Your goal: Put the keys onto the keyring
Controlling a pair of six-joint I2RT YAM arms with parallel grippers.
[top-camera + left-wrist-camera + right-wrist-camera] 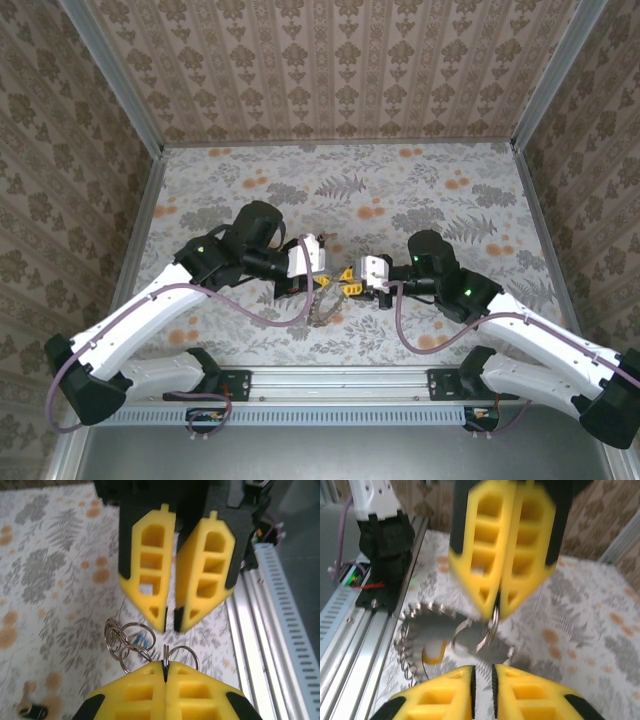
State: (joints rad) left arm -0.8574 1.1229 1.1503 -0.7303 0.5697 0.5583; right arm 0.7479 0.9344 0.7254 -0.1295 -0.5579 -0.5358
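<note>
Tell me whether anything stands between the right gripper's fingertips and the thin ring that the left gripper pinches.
Nothing visible does. In the left wrist view the right gripper, jaws slightly apart, faces the thin ring pinched in the left gripper. Only tablecloth shows in the gap. The linked small rings lie off to one side.

overhead far; wrists close over keyring (405,645)

left gripper (165,672): yellow ribbed fingers, black backs | right gripper (170,625): same yellow, black | small silver wire split rings (131,639) between claws, tiny blue-tipped key (141,641) among them | toothed grey-bronze metal hoop keyring (406,650) under claws | printed fabric tablecloth (40,570) beneath: grey ferns, orange blooms
</note>
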